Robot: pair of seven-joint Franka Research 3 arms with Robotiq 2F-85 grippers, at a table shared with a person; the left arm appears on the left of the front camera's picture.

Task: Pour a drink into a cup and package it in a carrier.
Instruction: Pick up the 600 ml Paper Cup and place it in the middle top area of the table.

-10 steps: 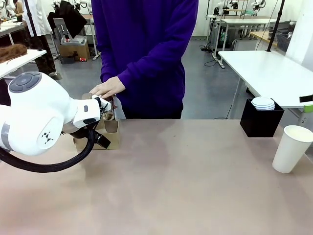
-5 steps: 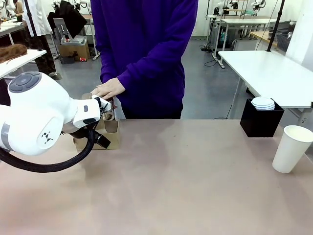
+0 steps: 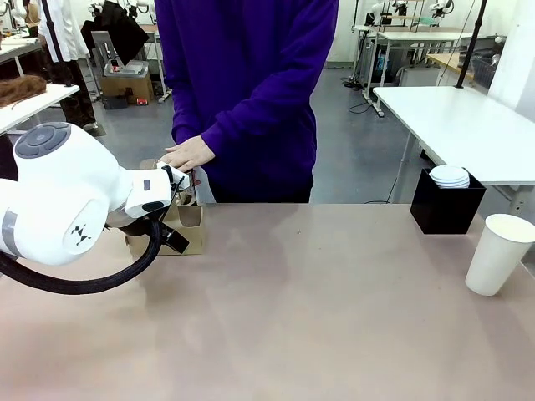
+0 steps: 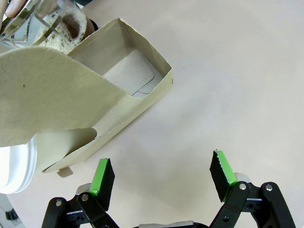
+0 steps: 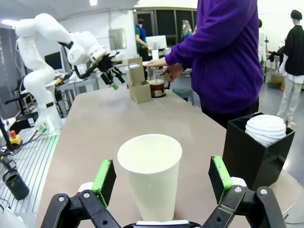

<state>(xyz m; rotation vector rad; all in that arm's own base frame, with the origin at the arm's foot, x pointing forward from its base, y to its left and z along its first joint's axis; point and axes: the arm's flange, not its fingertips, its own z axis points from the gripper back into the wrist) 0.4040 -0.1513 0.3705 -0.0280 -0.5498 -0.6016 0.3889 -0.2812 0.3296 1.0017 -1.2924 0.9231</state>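
Person's hand (image 3: 188,153) on pitcher (image 5: 156,78) beside carrier (image 3: 191,230), far left.
Left gripper (image 4: 162,173) jaws apart over table (image 3: 318,301), just beside carrier. Right gripper (image 5: 162,179) jaws apart short of cup (image 5: 149,161) at right, not touching. Drink (image 5: 156,88) in pitcher.

I'm moving the right gripper (image 5: 163,178) wide open toward the cup (image 5: 149,173), which is standing upright, clear of both pads (image 5: 105,176). At the far end of the table (image 5: 95,123), a person's hand (image 5: 172,72) is gripping the pitcher (image 5: 155,76) of dark drink (image 5: 156,88), standing just beside the brown cardboard carrier (image 5: 137,84).
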